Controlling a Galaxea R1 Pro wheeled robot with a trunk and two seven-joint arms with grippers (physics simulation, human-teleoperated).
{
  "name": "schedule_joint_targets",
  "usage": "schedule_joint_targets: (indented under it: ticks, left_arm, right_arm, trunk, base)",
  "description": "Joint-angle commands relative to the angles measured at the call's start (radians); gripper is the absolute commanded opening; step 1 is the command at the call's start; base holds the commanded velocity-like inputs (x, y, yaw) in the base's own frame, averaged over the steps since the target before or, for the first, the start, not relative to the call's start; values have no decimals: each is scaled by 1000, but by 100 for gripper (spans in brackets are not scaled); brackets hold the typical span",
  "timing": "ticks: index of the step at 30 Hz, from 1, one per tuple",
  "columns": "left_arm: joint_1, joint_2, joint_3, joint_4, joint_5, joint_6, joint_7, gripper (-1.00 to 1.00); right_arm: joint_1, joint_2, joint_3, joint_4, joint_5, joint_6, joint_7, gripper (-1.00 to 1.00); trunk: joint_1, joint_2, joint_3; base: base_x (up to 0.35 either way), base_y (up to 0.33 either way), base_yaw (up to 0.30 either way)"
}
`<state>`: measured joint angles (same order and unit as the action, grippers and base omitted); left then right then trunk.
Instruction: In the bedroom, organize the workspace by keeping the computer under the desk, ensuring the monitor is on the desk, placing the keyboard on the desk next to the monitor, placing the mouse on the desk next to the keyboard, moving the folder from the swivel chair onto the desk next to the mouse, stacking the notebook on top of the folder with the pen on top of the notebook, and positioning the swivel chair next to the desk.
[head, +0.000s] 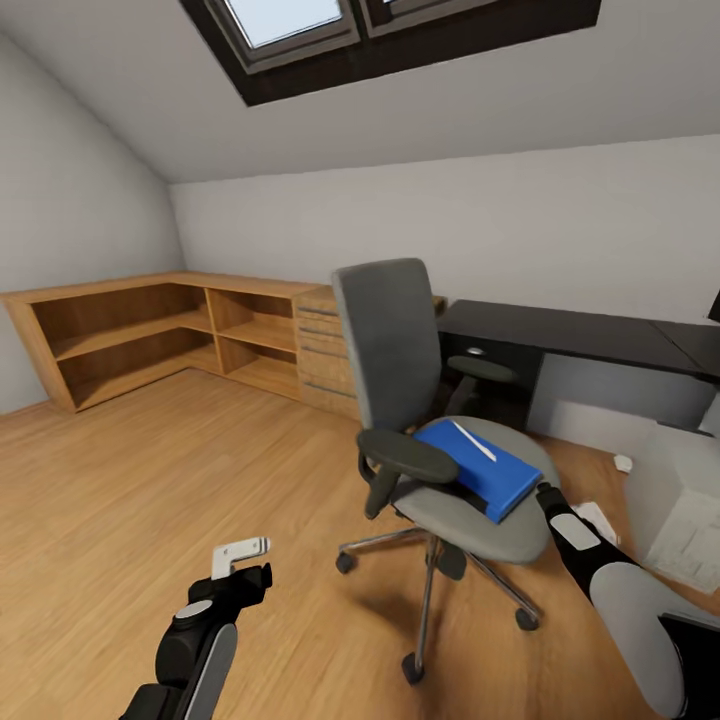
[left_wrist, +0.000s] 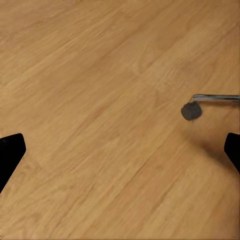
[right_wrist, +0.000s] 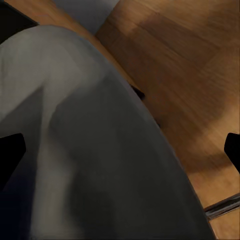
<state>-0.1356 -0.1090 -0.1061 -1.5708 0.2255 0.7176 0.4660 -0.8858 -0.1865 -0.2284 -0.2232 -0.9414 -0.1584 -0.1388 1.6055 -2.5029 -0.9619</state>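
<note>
The swivel chair (head: 440, 440) is standing on the wood floor (head: 150, 480), close in front of the black desk (head: 580, 335) behind it. The blue folder (head: 480, 465) is lying flat on the grey seat (right_wrist: 90, 150) with the thin white pen (head: 472, 440) resting on top of it.

The right claw (head: 545, 492) is reaching in at the seat's edge, just beside the near corner of the folder; its wrist view is looking down along the seat cushion, and its dark finger tips (right_wrist: 11, 150) are sitting wide apart at either side, so it is released and gripping nothing. The left claw (head: 240, 555) is hanging low over bare floor, its tips (left_wrist: 11, 152) likewise spread wide and empty, with one chair castor (left_wrist: 190, 111) ahead of it.

The step in hand appears to be picking the folder off the seat. To do this well, the right claw should be sliding one finger under the folder's overhanging edge and closing gently, keeping the folder level so the loose pen is not rolling off.
</note>
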Motion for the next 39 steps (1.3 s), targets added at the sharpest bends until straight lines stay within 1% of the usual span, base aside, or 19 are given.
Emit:
schedule_joint_targets:
  ticks: [1, 4, 9, 14, 27, 32, 39]
  left_arm:
    - [-1, 0, -1, 5, 10, 2, 10, 100]
    - [-1, 0, -3, 12, 9, 2, 12, 100]
    - [-1, -1, -4, 12, 9, -1, 8, 100]
    - [-1, 0, -4, 12, 9, 0, 9, 100]
    - [-1, -1, -4, 12, 8, -1, 10, 100]
    - [-1, -1, -6, 12, 8, -1, 9, 100]
    - [-1, -1, -6, 12, 8, -1, 10, 100]
  right_arm:
    - [1, 29, 4, 1, -22, -4, -3, 100]
    - [1, 28, 3, 1, -22, -3, -2, 100]
    - [1, 28, 1, 1, -22, -4, -1, 100]
    - [1, 28, 1, 1, -22, -5, -1, 100]
    - [1, 28, 3, 1, -22, -4, -1, 100]
    - [1, 28, 3, 1, -21, -5, 25, 100]
    - [1, 27, 3, 1, -20, -4, 32, 100]
  trunk:
    - [0, 0, -1]
    - [0, 0, -1]
    - [0, 0, -1]
    - [0, 0, -1]
    - [0, 0, -1]
    - [0, 0, -1]
    - [0, 0, -1]
  base:
    - [83, 0, 44]
    - [2, 0, 1]
    - [251, 0, 88]
    - [144, 0, 259]
    - [7, 0, 276]
    - [0, 0, 277]
    - [0, 0, 277]
